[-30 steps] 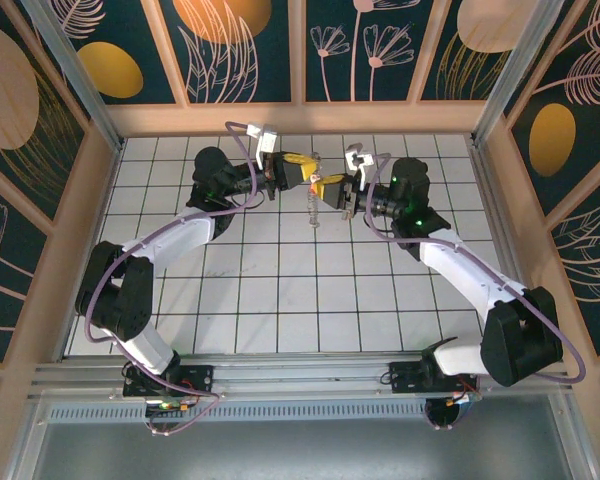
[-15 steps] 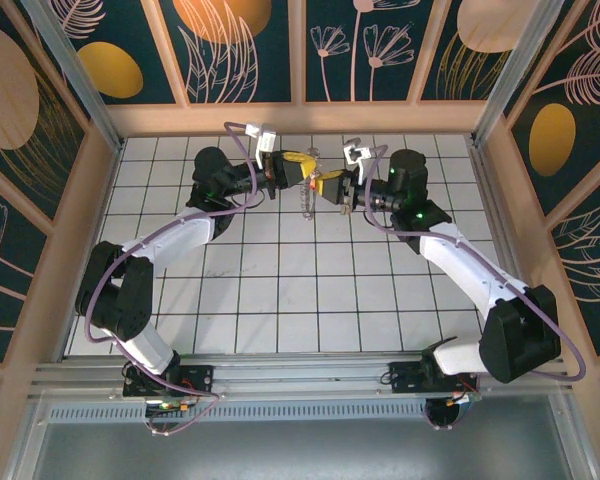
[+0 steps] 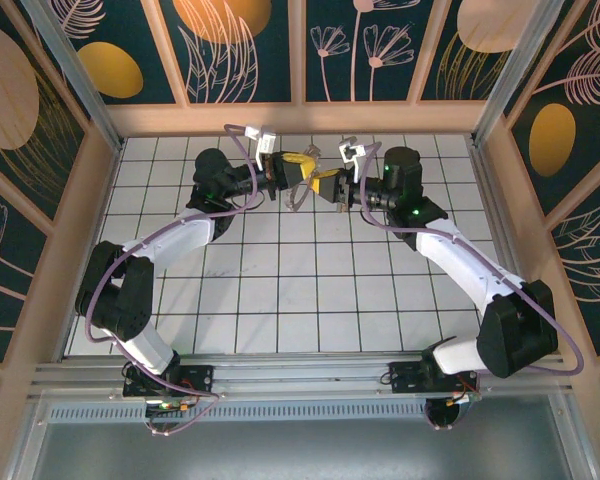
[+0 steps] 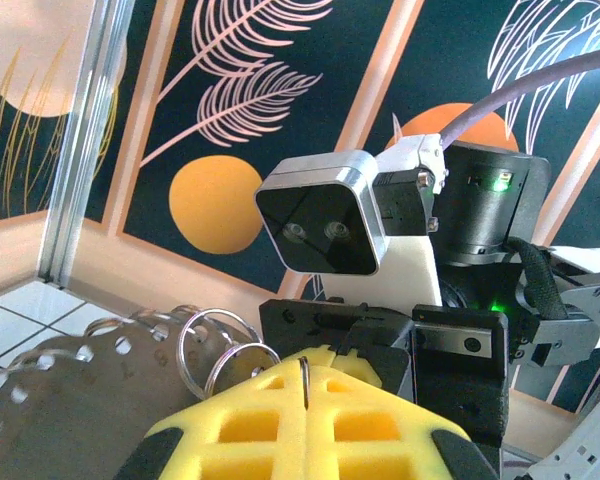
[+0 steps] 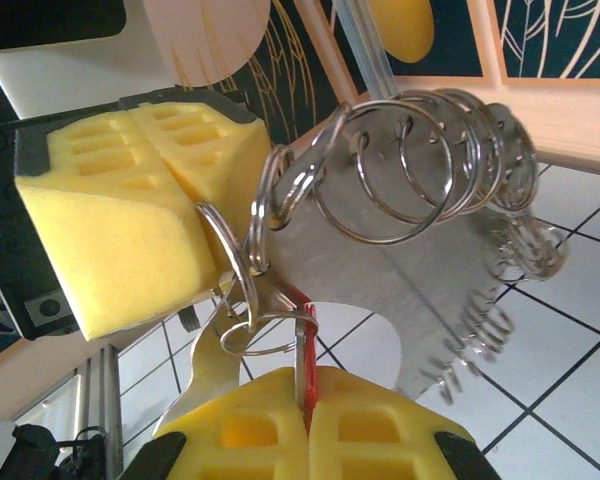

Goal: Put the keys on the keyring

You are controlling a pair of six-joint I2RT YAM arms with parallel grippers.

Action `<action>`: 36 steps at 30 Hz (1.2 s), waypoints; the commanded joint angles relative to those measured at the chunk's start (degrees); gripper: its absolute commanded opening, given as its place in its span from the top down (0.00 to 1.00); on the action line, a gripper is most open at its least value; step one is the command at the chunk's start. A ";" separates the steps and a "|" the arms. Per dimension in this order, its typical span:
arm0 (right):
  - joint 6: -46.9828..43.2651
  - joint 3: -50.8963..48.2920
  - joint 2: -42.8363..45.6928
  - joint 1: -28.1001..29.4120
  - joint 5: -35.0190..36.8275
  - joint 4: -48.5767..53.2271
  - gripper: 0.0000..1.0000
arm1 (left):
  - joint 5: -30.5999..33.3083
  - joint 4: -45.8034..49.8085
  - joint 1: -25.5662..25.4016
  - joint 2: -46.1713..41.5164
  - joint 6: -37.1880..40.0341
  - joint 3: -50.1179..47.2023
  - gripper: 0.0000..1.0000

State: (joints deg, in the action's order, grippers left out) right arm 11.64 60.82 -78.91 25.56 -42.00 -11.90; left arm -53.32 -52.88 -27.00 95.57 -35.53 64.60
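Since a second ago the right gripper (image 3: 327,186) has barely moved. The keyring (image 3: 294,196) now hangs tilted, not straight. Both are raised over the far middle of the tiled table (image 3: 280,290). Left jaws pinched tight on one loop of the keyring. Right jaws clamped on the red key (image 5: 298,305), just beside the keyring's end loops.

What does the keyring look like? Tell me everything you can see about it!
The keyring is a flat grey strip with thin, shiny silver wire rings threaded through holes along its edges. It hangs in the air between the two grippers and curves in an arc. One ring is pinched between the yellow foam pads of the left gripper. Another ring near that end lies against the red-headed key, which the right gripper holds. Whether the key passes through that ring is unclear.
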 commanded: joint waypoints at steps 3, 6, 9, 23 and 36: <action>-2.09 3.26 3.18 -1.34 3.63 -0.47 1.00 | -1.79 2.76 -0.44 -2.23 2.90 -1.75 1.00; -3.02 3.44 4.13 -1.52 4.53 1.43 1.00 | -1.70 3.11 -0.42 -2.56 3.27 -2.02 1.00; -3.47 3.43 5.12 -1.73 5.43 2.65 1.00 | -1.36 3.65 -0.41 -2.76 3.93 -2.28 1.00; -4.43 6.90 3.52 -1.46 4.64 5.37 1.00 | -1.66 3.50 -0.42 -2.67 3.85 -1.98 1.00; -9.56 7.12 3.94 -1.73 10.47 12.75 1.00 | -0.74 2.00 -0.42 -3.20 3.14 -2.72 1.00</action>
State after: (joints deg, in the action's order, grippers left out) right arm 4.27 65.52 -75.57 24.43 -35.94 0.23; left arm -52.49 -48.64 -27.14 94.11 -32.75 62.54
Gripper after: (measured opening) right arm 0.051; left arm 0.050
